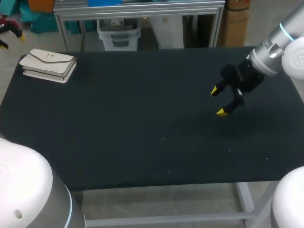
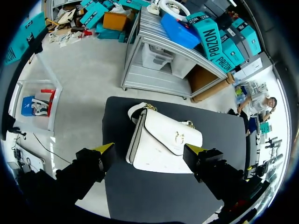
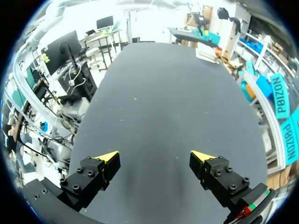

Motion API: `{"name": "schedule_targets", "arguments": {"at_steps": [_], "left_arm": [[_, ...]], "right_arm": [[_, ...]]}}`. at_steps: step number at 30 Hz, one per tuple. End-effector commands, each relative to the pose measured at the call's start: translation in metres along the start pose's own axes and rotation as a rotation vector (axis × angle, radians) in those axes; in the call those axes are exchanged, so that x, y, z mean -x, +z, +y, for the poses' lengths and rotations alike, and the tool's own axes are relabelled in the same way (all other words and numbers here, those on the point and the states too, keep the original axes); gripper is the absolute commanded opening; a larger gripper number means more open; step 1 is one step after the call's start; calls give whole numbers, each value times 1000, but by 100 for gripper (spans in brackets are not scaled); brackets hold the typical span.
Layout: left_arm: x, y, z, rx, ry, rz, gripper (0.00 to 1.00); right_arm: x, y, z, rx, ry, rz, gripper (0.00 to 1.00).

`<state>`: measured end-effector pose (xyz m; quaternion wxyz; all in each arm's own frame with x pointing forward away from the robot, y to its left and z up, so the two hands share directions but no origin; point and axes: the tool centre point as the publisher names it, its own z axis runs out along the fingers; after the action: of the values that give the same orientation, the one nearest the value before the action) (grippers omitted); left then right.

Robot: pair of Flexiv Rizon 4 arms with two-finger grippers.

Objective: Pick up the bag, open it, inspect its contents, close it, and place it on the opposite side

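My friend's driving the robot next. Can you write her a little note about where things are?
Left gripper: open, poised to the left of the bag, not gripping it.
Right gripper: open, empty, over the table's right part.
Bag: white, flap closed, lying at the table's far left corner.
Done: nothing yet.
Left: lift, open, look inside, close, set down on the right side.

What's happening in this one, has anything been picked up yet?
Nothing is held yet. The white bag lies with its flap shut at the far left corner of the table. The left end effector hovers to the left of it, open, not gripping it. The right end effector hangs open over the table's right part, well away from the bag.
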<state>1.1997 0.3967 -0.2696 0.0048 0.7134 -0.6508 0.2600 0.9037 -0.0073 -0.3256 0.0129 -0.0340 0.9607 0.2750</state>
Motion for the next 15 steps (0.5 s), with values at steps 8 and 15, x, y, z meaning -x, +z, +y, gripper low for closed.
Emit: {"name": "schedule_targets", "arguments": {"at_steps": [8, 15], "left_arm": [[26, 47, -19, 416, -23, 75, 100], [27, 52, -8, 476, -46, 105, 100]], "right_arm": [[1, 0, 0, 1, -1, 2, 100], [1, 0, 0, 1, -1, 2, 100]]}}
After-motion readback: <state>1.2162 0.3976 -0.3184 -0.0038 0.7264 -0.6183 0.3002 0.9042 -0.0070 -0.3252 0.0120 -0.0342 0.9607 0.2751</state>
